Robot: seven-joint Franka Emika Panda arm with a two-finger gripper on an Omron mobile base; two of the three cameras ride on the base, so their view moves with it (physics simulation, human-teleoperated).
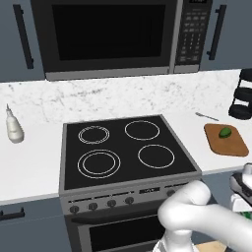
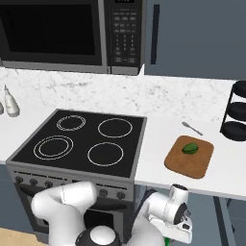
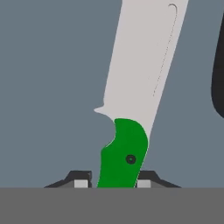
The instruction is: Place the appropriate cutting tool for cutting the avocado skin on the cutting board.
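A knife with a green handle and a long pale blade stands between my fingertips in the hand view. My gripper is shut on that handle. In the base views the gripper hangs low, in front of the grey cabinets and below the counter edge, right of the stove. Up on the counter lies the brown cutting board. The small green avocado rests on it.
The black stove sits left of the board. A metal fork lies behind the board, next to a black rack. A white bottle stands far left. A dark object is close by the blade.
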